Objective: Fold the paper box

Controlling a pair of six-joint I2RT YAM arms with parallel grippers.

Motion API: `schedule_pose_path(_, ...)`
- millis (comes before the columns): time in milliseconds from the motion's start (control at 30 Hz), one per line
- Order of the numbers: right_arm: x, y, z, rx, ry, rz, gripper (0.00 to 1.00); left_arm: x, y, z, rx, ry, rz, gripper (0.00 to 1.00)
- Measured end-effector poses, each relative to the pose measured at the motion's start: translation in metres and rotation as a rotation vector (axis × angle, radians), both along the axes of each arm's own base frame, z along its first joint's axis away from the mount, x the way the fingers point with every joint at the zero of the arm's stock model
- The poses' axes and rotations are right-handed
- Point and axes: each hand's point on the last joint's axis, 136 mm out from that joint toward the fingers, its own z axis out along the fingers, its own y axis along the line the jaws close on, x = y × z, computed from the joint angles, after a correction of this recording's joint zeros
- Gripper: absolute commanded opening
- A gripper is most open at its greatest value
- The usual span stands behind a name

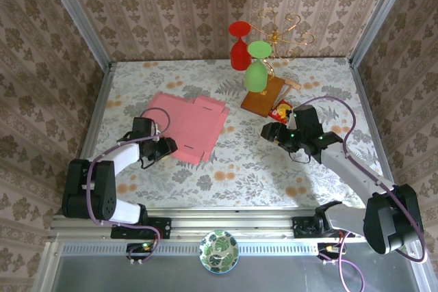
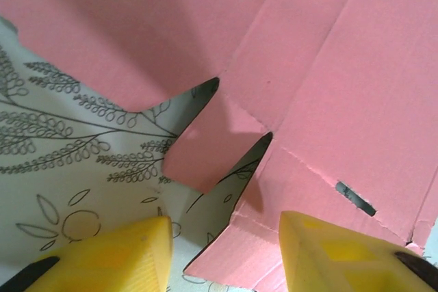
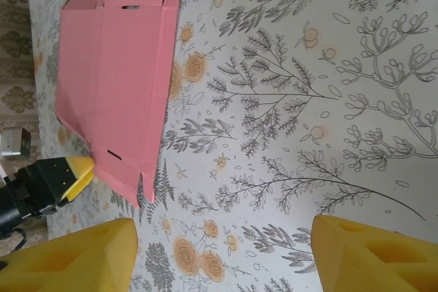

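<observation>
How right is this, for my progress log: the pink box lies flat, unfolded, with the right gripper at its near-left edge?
Wrong arm. The box does lie flat, unfolded, but it is the left gripper at its near-left edge. The top view shows the right gripper well apart from it, over the table.

Paper box (image 1: 186, 124) pink — table (image 1: 260, 169) floral, grey-orange on white — fingers (image 2: 116, 254) yellow.

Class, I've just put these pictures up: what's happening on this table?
Two robot arms are setting about a paper box, a pink sheet lying flat and unfolded on the table. The left gripper is at the sheet's near edge, jaws apart at a corner flap, nothing gripped yet. The right gripper hangs open over bare table, apart from the sheet.
</observation>
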Motion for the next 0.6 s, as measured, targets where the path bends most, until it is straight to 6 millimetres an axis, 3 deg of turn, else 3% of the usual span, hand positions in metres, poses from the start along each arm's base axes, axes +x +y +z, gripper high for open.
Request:
schedule_pose_path(267,-0.003,0.004,-0.003,0.033,0.01,0.008,0.68,0.007,-0.007,0.0,-0.066,-0.036,-0.011,0.41)
schedule_pose_path(500,-0.001,0.009,-0.005,0.058,0.014,0.019,0.67,0.017,-0.025,0.011,-0.16,-0.088,-0.031,0.0)
schedule_pose_path(600,0.0,0.012,-0.009,0.082,0.027,0.019,0.67,0.022,-0.033,0.024,-0.204,-0.125,-0.022,0.0)
